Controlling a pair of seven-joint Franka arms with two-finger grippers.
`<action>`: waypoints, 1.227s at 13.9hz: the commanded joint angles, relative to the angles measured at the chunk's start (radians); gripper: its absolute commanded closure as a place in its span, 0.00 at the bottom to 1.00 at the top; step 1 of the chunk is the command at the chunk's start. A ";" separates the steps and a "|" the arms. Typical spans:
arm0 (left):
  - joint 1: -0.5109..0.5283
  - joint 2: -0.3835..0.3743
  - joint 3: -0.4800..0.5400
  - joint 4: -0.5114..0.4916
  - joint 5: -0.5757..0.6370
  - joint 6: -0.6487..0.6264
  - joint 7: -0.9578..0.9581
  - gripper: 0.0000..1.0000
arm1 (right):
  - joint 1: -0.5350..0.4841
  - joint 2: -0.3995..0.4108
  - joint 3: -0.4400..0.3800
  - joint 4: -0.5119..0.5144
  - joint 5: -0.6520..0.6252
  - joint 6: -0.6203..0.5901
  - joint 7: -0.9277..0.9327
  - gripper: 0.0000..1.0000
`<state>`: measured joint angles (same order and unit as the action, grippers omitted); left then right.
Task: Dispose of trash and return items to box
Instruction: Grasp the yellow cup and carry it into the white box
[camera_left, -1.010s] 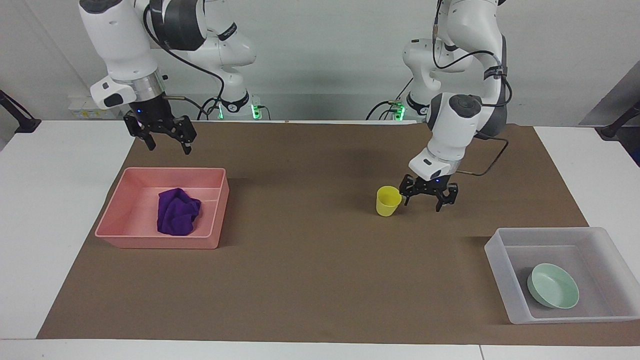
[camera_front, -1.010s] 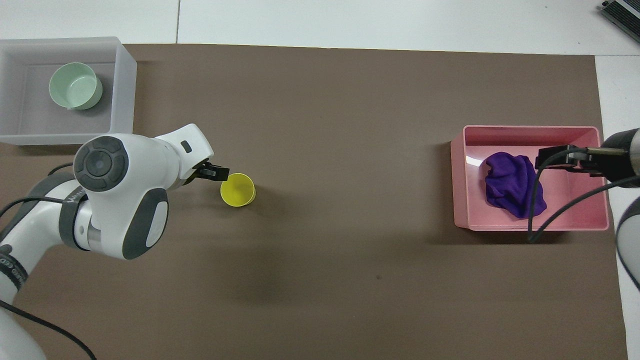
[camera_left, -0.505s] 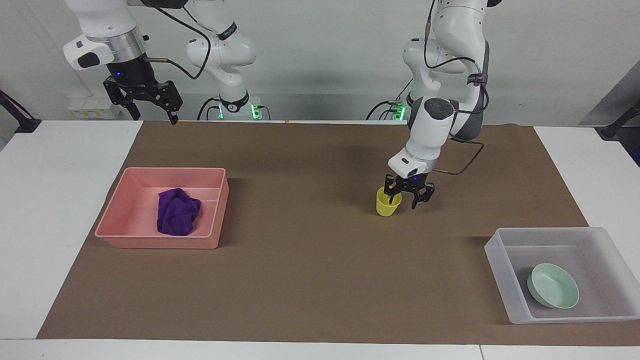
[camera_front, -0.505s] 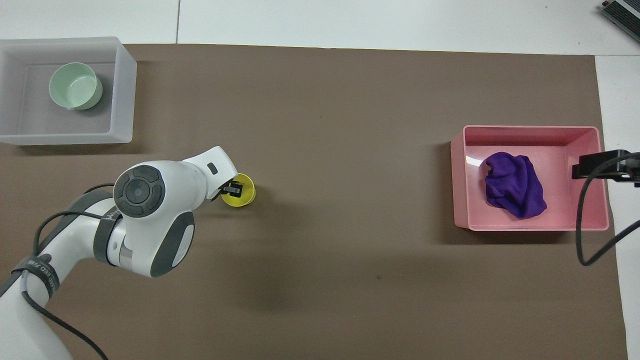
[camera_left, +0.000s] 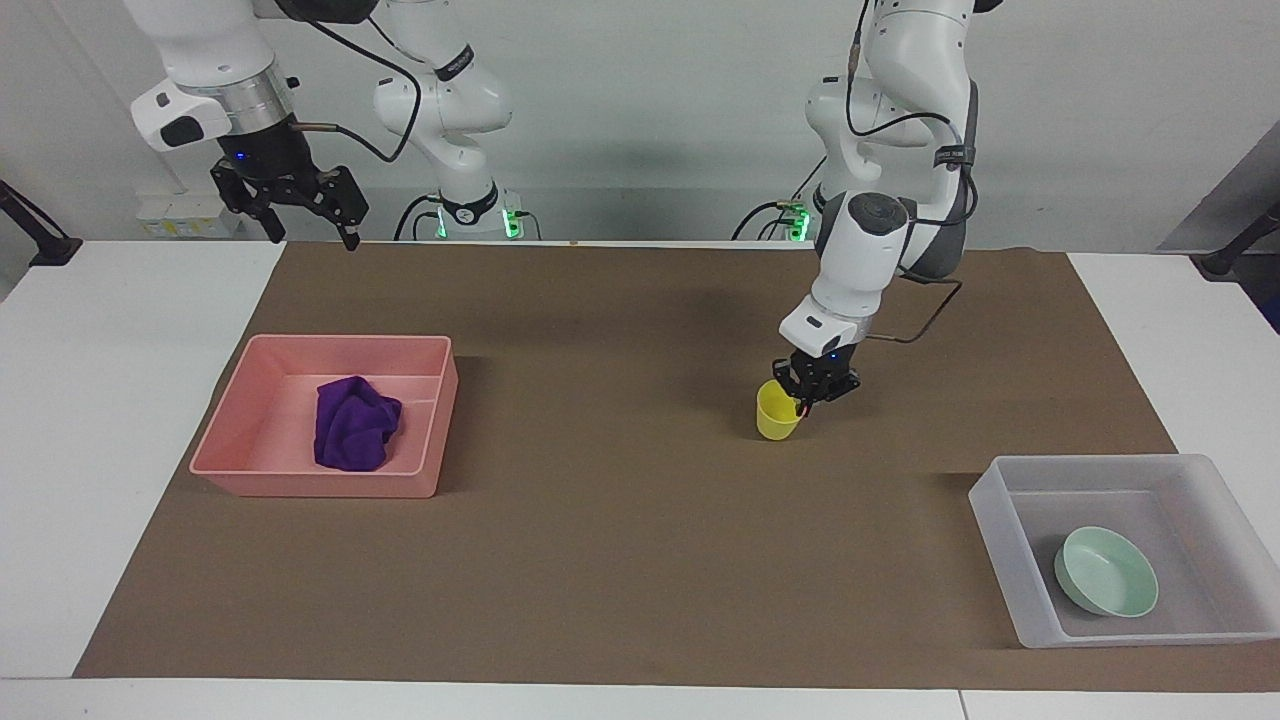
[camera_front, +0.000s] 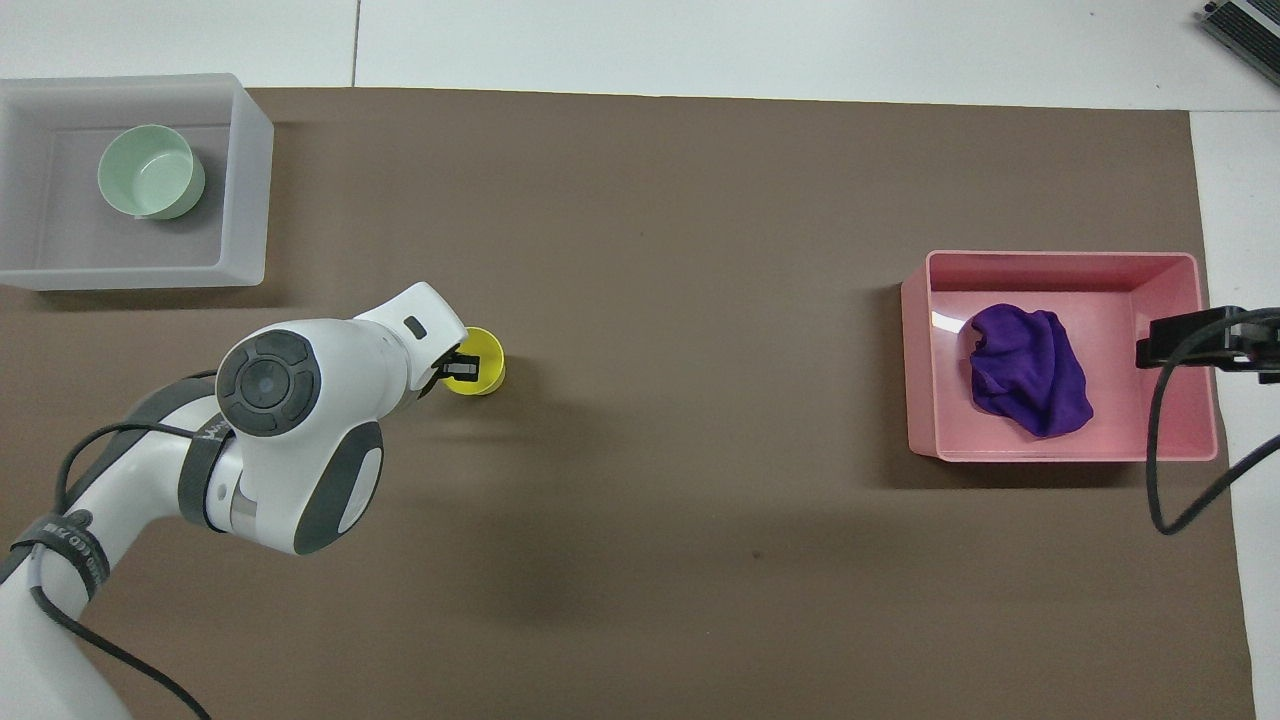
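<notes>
Fingers of our left gripper (camera_left: 806, 397) have drawn together since half a second ago, when they stood spread at the yellow cup (camera_left: 777, 411); now we have them pinched on the cup's rim, one finger inside the mouth and one outside. Our cup has tilted and shifted a little with that squeeze, its base on the brown mat (camera_left: 620, 560). Seen from overhead, the gripper (camera_front: 458, 368) covers the cup's (camera_front: 483, 360) edge on the left arm's side. It is a small bright yellow plastic cup, open side up. Our right gripper (camera_left: 300, 205) waits high over the outer edge of the pink bin, fingers spread, much as before. The purple rag (camera_left: 354, 423) lies crumpled in the pink bin (camera_left: 300, 482). Farthest, the mint-green bowl (camera_left: 1108, 571) rests in the translucent box (camera_left: 1040, 620).
</notes>
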<state>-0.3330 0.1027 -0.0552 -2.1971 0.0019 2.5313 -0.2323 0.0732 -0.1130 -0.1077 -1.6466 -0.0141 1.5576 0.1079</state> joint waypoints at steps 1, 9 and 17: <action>0.037 -0.009 0.012 0.083 0.017 -0.089 -0.022 1.00 | -0.012 0.009 0.005 0.028 0.009 -0.042 -0.025 0.00; 0.305 0.144 0.012 0.434 0.036 -0.138 0.059 1.00 | -0.003 -0.011 0.006 -0.015 -0.007 -0.028 -0.024 0.00; 0.517 0.414 0.005 0.816 0.023 -0.223 0.254 1.00 | -0.006 -0.011 0.006 -0.018 -0.006 -0.025 -0.024 0.00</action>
<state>0.1512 0.4103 -0.0340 -1.5235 0.0172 2.3446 0.0013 0.0748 -0.1131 -0.1052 -1.6505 -0.0159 1.5338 0.1079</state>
